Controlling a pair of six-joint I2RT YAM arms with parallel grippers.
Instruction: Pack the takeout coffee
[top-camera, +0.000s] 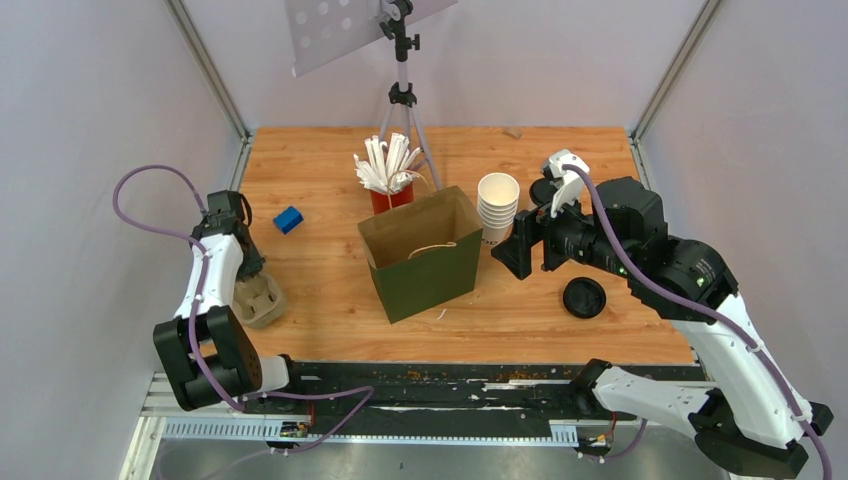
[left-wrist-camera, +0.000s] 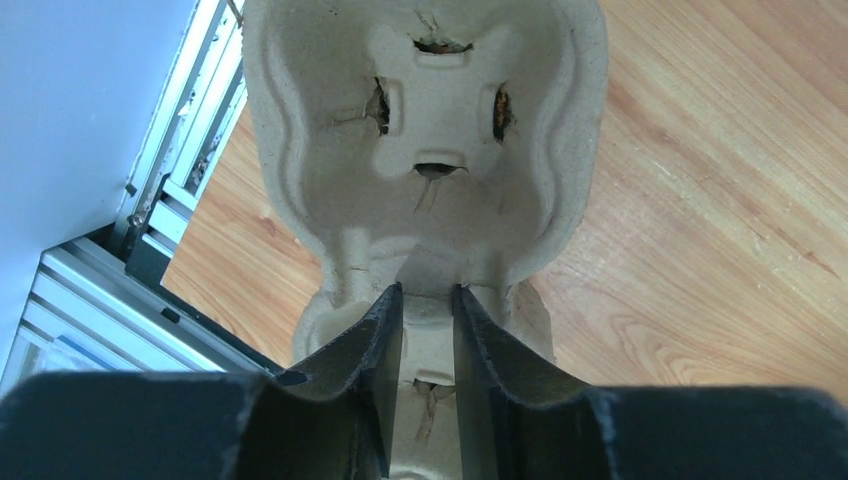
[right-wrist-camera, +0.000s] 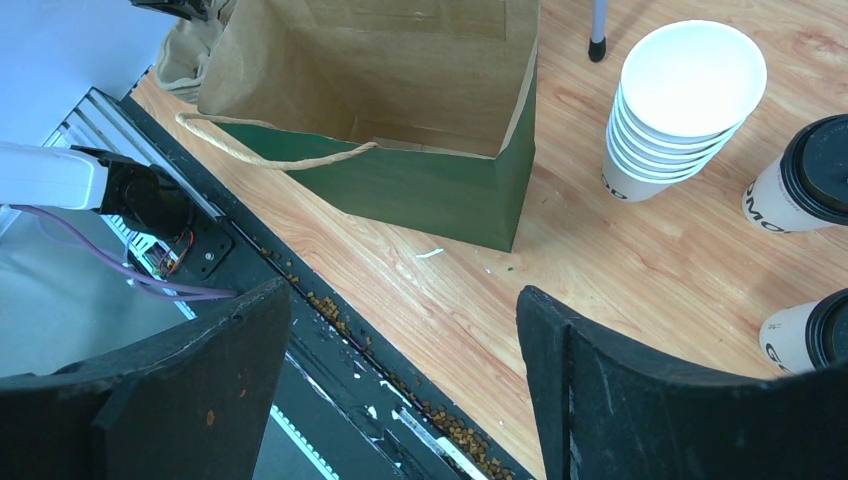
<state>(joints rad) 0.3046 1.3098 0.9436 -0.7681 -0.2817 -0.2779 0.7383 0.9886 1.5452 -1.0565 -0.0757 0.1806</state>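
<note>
The left hand (left-wrist-camera: 428, 295) is over the pulp cup carrier (left-wrist-camera: 430, 130), narrowly open, the right hand (right-wrist-camera: 402, 300) is hovering wide, and the green bag (right-wrist-camera: 400, 190) is standing empty, a lidded coffee cup (right-wrist-camera: 800, 185) waiting outside.

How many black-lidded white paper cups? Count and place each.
2. One black-lidded white paper cup stands beside the stack of lidless white cups; the other sits nearer the right wrist camera, cropped. More may be hidden.

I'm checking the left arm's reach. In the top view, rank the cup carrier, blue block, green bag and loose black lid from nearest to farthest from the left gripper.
1. Cup carrier, right at the left gripper, near the left edge.
2. Blue block, farther back on the left.
3. Green bag, centre.
4. Black lid, right side.
</note>
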